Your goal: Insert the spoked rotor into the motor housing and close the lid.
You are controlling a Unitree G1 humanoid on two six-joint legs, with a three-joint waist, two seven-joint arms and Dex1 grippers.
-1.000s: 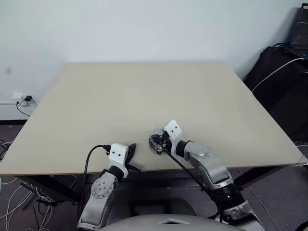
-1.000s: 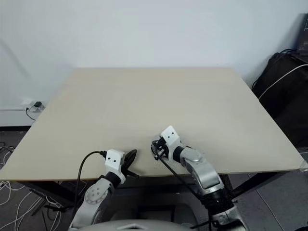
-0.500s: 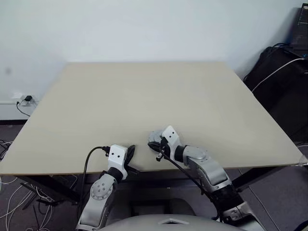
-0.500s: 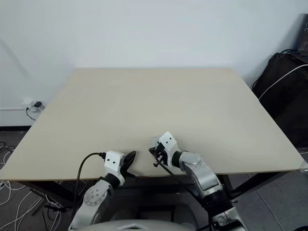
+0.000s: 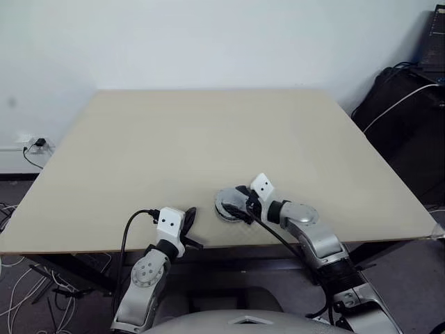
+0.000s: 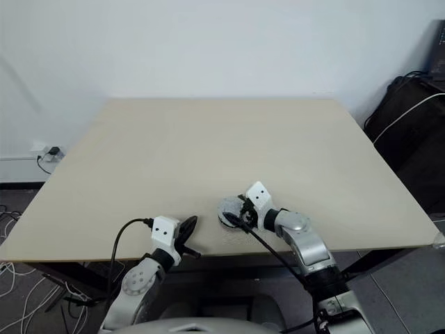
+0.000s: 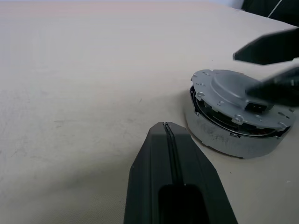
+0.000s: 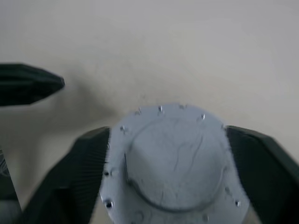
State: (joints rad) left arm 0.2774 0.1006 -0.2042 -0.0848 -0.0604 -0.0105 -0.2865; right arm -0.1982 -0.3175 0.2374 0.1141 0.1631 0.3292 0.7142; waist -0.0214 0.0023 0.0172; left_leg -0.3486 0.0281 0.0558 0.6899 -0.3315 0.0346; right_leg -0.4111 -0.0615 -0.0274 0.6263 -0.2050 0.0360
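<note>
Sitting low and middle on the big table (image 5: 208,139), the motor housing (image 7: 233,140) hides its insides under the lid (image 7: 240,100). The right gripper (image 8: 168,158) now spreads its fingers wide on both sides of the lid. Before, they were shut. The left gripper (image 7: 167,140) stays pressed together, nearby.

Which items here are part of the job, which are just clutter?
Job: lid sitting on the housing, on the table; right gripper open around the lid.
Clutter: wall socket with plug, floor cables, black bag.
</note>
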